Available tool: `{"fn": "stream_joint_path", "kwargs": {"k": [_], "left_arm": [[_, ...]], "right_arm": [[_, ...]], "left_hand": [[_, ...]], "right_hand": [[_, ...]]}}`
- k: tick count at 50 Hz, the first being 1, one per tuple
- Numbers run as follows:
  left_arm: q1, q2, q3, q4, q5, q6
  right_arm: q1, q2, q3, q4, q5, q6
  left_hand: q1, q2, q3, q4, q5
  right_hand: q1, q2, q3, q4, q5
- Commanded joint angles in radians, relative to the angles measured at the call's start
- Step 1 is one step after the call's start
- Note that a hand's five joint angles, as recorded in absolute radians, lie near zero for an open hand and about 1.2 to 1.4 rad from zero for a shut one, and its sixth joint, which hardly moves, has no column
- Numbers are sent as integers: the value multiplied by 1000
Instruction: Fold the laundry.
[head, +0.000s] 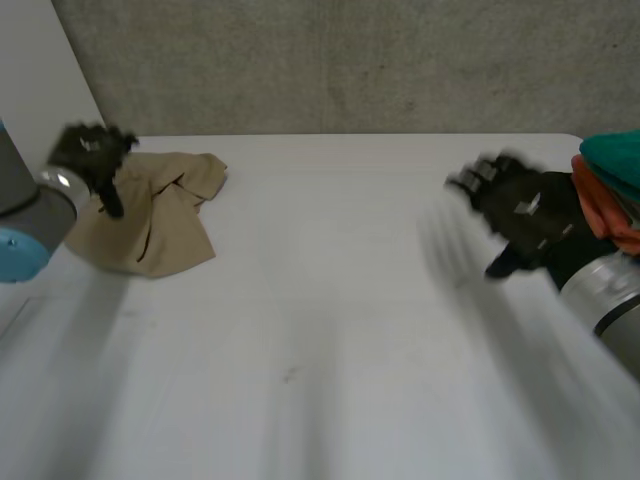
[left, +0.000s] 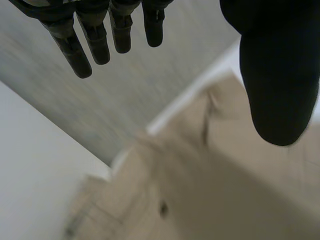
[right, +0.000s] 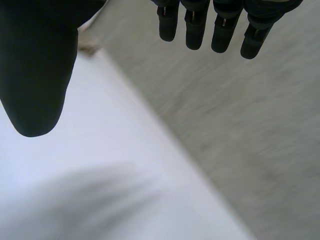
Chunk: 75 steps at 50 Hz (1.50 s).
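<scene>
Left hand (head: 88, 158), fingers relaxed and empty, hangs over a crumpled tan cloth (head: 165, 220) at the table's (head: 330, 320) far left; the blurred right hand (head: 520, 215), also spread, is beside a teal-and-orange pile (head: 612, 185) cut off at the edge

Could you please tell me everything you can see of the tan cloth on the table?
The tan cloth is plain, soft-looking beige fabric, lying crumpled rather than flat, with raised folds and creases. It rests on the white table near its far left corner. The left hand is above its left part, open, the cloth below its palm; it does not touch the fabric.
</scene>
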Motion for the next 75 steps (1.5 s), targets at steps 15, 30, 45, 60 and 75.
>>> {"fn": "stream_joint_path", "kwargs": {"k": [15, 30, 45, 60, 75], "left_arm": [[88, -347, 237, 9, 170, 76], [-139, 237, -21, 3, 129, -405], [-461, 273, -329, 29, 66, -403], [-514, 426, -458, 44, -17, -301], [-532, 104, -250, 99, -13, -35]], "right_arm": [[44, 131, 9, 54, 93, -163], [41, 113, -4, 17, 178, -160], [44, 74, -5, 26, 240, -157], [41, 13, -19, 41, 249, 5], [58, 24, -37, 173, 226, 9]], "left_hand": [[1214, 1194, 1189, 1192, 1175], [1214, 1194, 1189, 1192, 1175], [191, 171, 167, 169, 152], [72, 52, 48, 50, 33], [72, 52, 48, 50, 33]], "right_hand": [[-57, -42, -32, -34, -43], [-57, -42, -32, -34, -43], [-57, -42, -32, -34, -43], [-57, -42, -32, -34, -43], [-57, -42, -32, -34, -43]]}}
